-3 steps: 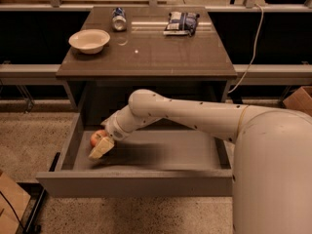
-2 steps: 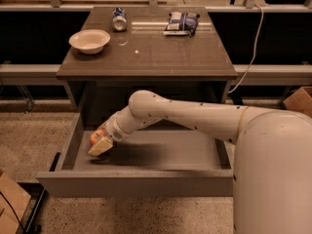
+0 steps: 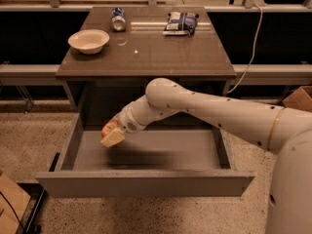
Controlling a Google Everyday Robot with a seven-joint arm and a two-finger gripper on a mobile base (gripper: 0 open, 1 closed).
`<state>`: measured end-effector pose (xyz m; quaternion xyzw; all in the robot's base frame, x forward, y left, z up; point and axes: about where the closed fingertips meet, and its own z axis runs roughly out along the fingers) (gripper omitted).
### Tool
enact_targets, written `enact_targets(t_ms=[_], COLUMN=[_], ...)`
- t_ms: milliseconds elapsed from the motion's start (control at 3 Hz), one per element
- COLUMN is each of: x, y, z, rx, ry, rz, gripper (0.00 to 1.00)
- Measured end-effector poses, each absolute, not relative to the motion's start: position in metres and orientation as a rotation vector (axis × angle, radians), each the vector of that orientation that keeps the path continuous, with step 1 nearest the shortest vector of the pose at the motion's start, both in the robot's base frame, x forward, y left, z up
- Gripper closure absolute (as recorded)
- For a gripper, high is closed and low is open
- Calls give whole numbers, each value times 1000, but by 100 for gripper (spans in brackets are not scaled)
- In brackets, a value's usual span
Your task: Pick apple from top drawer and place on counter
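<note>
The top drawer [image 3: 146, 183] of the grey cabinet is pulled open toward me. My gripper [image 3: 112, 133] is over its left part, raised above the grey bottom, and is shut on the small red apple [image 3: 109, 127], which shows between the pale fingers. My white arm reaches in from the right. The dark brown counter [image 3: 161, 50] lies above and behind the drawer.
On the counter stand a white bowl [image 3: 88, 41] at the left, a can [image 3: 118, 19] on its side at the back, and a dark snack bag [image 3: 181, 22] at the back right. A cardboard box [image 3: 298, 98] sits on the floor at the right.
My gripper has risen and moved slightly right with the apple held in it, leaving the drawer bottom.
</note>
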<state>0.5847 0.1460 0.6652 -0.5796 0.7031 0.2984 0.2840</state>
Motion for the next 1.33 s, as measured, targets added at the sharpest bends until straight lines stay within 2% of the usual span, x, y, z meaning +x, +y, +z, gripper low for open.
enact_targets(t_ms=[333,667,1333], x=[588,598,691], y=[79,35,-8], z=[752,835,933], rx=[-1562,-1572,-1372], ry=[1938,1938,1952], rz=[653,499,249], gripper=[100,100,100])
